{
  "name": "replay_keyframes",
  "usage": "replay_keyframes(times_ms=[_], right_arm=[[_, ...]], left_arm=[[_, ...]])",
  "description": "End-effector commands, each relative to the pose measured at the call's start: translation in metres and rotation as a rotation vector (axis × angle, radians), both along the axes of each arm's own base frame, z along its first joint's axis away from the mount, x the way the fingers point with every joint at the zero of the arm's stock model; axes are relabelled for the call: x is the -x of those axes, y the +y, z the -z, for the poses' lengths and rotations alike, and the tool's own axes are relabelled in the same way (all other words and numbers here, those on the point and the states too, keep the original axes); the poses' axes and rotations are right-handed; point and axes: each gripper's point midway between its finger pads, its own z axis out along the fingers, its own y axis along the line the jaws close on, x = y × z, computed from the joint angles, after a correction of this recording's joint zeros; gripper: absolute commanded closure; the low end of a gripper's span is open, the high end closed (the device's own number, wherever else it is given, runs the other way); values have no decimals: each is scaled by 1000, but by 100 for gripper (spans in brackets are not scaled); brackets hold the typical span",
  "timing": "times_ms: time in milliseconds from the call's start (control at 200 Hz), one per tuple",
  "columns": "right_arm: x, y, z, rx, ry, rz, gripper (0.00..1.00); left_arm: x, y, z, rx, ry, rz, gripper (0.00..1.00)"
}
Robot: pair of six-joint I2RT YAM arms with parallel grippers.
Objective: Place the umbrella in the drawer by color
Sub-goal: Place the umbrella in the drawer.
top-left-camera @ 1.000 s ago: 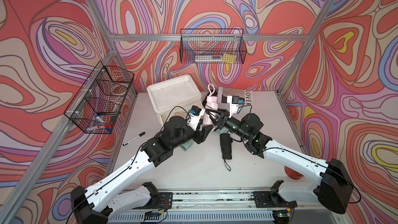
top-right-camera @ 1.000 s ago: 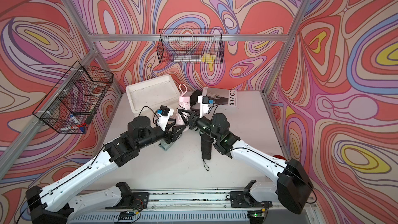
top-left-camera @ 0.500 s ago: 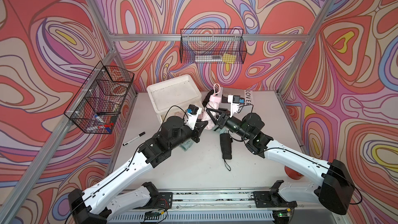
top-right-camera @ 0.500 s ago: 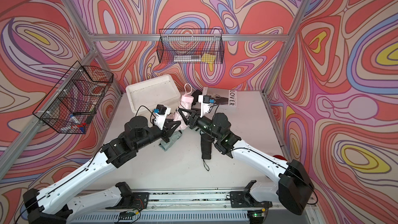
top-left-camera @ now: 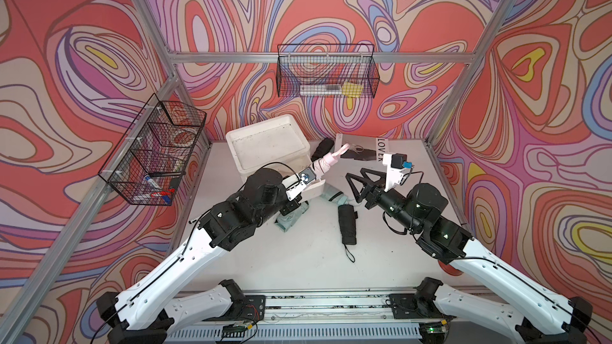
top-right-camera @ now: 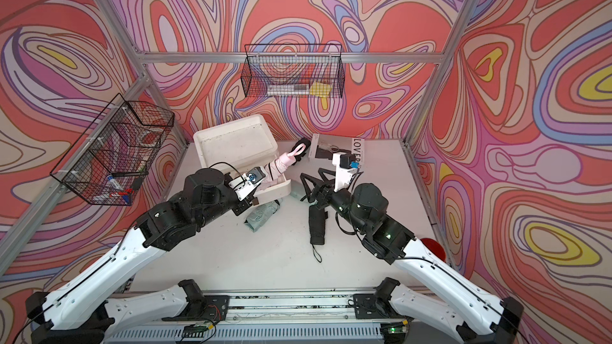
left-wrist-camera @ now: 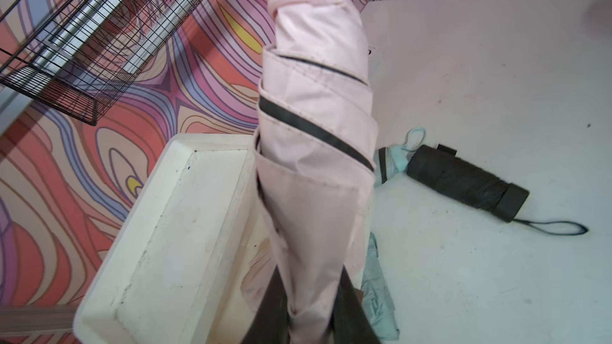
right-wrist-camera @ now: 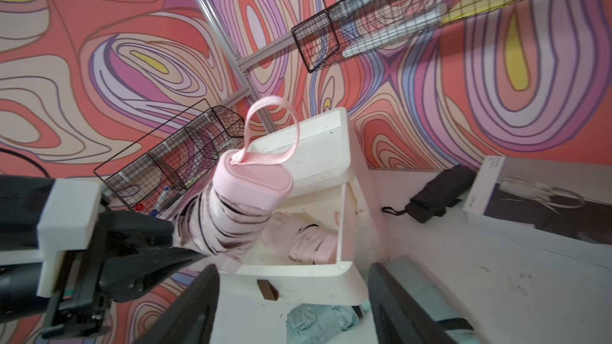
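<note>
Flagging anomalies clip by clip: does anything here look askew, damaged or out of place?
The teal umbrella looks odd: its fabric is loose and rumpled, unlike the tightly rolled black umbrella beside it, and it seems to run under the open drawer. The left gripper holds the pink umbrella tilted over that drawer, not yet inside.

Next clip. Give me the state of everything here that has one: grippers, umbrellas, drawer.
left gripper: shut on the pink umbrella.
right gripper: open, empty.
pink umbrella: folded, held tilted over the drawer.
drawer: open.
second pink umbrella: folded, lying inside the drawer.
black umbrella: folded, lying on the table.
rear black umbrella: folded, lying beside the book.
mint umbrella: loosely folded, on the table by the drawer front.
</note>
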Motion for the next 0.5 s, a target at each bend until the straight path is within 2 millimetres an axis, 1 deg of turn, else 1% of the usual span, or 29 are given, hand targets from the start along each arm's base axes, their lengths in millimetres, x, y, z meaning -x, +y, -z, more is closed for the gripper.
replay_keyframes(times_ms=[0,135,210,330,416,496], right_arm=[[-9,-18,51,174,49,108,26],[-9,-21,67,212,34,118,26],[-9,-22,74,218,26,123,25],[-13,-20,82,235,23,126,25],[-14,-13,87,247,36,101,25],[-12,-7,91,249,47,68,25]], left_arm=[[-6,28,17,-295,-35,-29,100],[-20,44,35,-507,-7,-82,100],[-33,53,36,-575,11,-133,100],[-47,65,36,-660,51,-187,100],[-47,72,44,-742,89,-193,100],[-40,80,63,-820,152,-172,100]])
